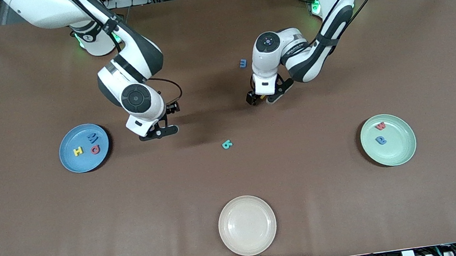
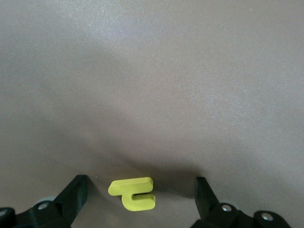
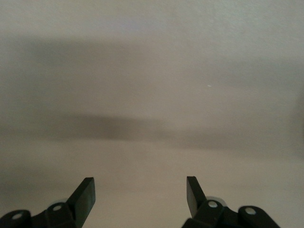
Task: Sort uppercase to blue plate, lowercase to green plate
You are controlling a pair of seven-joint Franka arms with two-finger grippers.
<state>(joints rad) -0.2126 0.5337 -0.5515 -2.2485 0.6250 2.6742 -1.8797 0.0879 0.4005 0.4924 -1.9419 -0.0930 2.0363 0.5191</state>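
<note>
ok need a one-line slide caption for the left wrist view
Open left gripper straddling the yellow lowercase letter lying flat on the brown table.

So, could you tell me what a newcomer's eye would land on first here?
Probably the left end effector, open and down at the table around a yellow letter near mid-table. Next, the blue plate at the right arm's end, holding three letters, and the green plate at the left arm's end, holding two.
</note>
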